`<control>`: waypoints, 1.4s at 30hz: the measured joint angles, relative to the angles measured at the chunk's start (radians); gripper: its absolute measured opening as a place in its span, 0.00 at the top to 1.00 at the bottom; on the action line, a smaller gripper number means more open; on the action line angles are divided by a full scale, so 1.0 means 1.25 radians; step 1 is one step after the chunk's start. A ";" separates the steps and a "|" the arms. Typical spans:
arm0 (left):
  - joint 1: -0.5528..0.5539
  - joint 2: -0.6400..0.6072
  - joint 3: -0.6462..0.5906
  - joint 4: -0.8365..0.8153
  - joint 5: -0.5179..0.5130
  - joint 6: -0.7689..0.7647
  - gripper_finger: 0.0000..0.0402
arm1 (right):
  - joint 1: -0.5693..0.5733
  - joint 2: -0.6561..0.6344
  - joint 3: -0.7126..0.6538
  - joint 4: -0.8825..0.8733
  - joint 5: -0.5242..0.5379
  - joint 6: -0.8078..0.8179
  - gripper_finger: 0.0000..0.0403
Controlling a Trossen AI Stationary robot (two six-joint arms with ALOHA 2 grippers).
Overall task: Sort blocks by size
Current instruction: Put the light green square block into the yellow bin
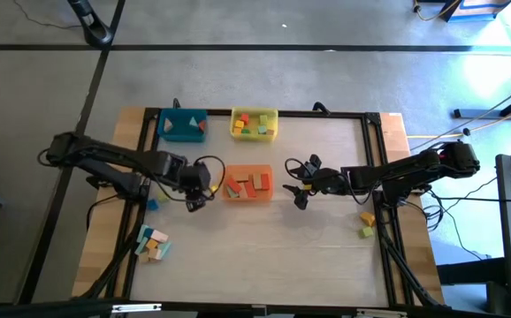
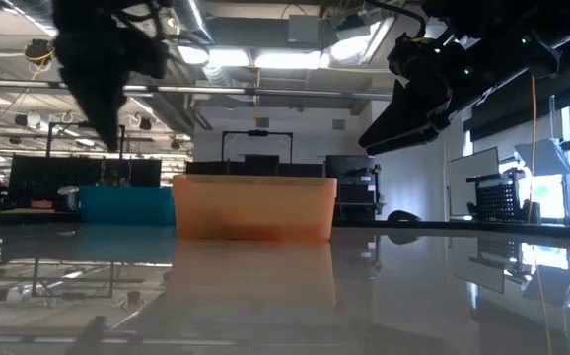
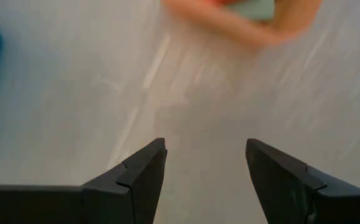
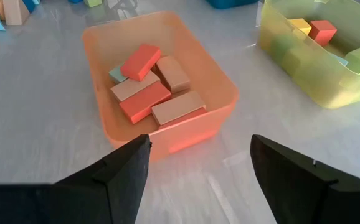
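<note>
The left gripper (image 1: 195, 196) hovered at 9 o'clock of the orange tray (image 1: 248, 183), jaws open and empty. The right gripper (image 1: 297, 185) hovered at 3 o'clock of it, jaws likewise open, empty. Blocks (image 4: 150, 90) lay inside that tray; further loose blocks (image 1: 152, 243) sat at the table's 8 o'clock.

- The table (image 4: 43, 124) is smooth and glossy ahead of the right pincer (image 4: 198, 180).
- The orange tray (image 4: 223, 99) beyond it looks like translucent plastic.
- The blocks (image 4: 167, 106) inside look matt, some bare wood, some painted red.
- The pincer fingers (image 4: 124, 174) look matt dark plastic.
</note>
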 joint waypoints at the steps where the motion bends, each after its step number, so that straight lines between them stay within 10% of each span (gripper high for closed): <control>1: -0.012 0.000 0.000 -0.016 0.004 -0.027 0.48 | 0.000 0.000 0.000 0.000 0.000 0.000 0.32; 14: -0.143 0.000 -0.073 -0.166 0.072 -0.313 0.48 | 0.000 0.000 0.000 0.003 -0.001 0.000 0.32; 42: 0.077 0.168 -0.201 -0.147 0.137 0.085 0.48 | 0.000 0.000 0.000 0.007 -0.002 0.000 0.32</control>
